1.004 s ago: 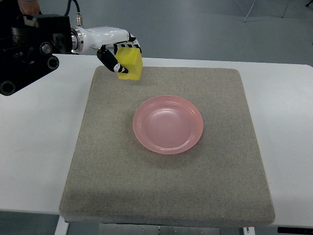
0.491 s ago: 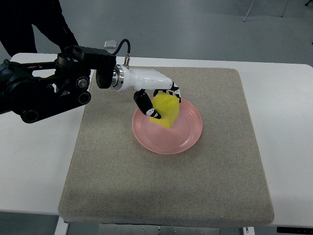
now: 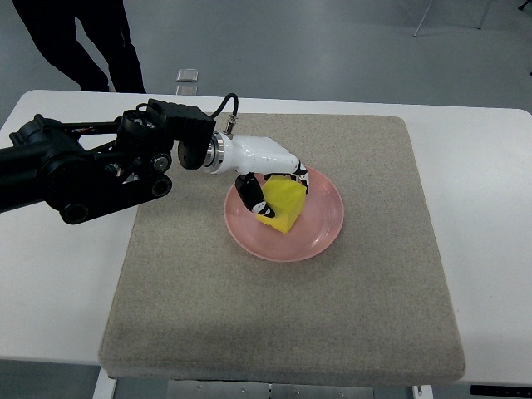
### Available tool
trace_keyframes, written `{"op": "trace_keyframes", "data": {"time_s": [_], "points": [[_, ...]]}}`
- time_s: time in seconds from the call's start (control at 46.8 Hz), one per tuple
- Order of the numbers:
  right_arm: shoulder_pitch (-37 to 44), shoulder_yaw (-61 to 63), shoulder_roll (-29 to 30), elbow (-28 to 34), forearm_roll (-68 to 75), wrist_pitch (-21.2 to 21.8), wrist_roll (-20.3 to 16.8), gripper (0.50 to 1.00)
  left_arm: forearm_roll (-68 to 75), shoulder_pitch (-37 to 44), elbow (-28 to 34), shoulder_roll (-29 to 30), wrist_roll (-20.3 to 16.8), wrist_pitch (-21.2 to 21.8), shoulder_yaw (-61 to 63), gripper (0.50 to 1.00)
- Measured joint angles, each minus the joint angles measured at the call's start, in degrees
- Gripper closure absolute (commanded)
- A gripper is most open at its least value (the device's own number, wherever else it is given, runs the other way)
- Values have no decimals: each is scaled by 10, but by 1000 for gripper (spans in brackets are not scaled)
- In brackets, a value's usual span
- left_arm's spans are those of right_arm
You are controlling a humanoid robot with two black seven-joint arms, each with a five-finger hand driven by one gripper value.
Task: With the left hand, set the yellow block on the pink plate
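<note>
The left hand [image 3: 268, 179] has its fingers curled around the yellow block [image 3: 280, 204], which sits over the left part of the pink plate [image 3: 326, 229] (whether it touches the plate is unclear) on the grey mat [image 3: 357, 316]

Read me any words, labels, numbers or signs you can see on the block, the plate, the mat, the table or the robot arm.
None: no readable text shows.
yellow block: plain faces.
pink plate: unmarked.
grey mat and white table: bare of print.
left hand: black-and-white finger markings only, no letters.
Small object on the floor: too small to read.
</note>
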Motion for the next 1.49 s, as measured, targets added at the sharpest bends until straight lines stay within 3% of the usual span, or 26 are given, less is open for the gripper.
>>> {"op": "trace_keyframes", "data": {"time_s": [0.149,0.342,0.641,0.94,1.217,1.495], "points": [[0,0,0,0,0,0,0,576,0,0,4,-3,0,1,0,677],[0,0,0,0,0,0,0,576,-2,-1,4,-3,-1,1,0,542],[0,0,0,0,0,0,0,576,-41,-9,-13,32,-6,-4,-12,506],[0,0,0,0,0,0,0,576,-302,-35,-10,105,-13,-2,-50,504],[0,0,0,0,0,0,0,576,-672,-16,80,125,-14,-7,-48,504],[0,0,0,0,0,0,0,576,-845,34,181,118,-13,-18,-82,504]]}}
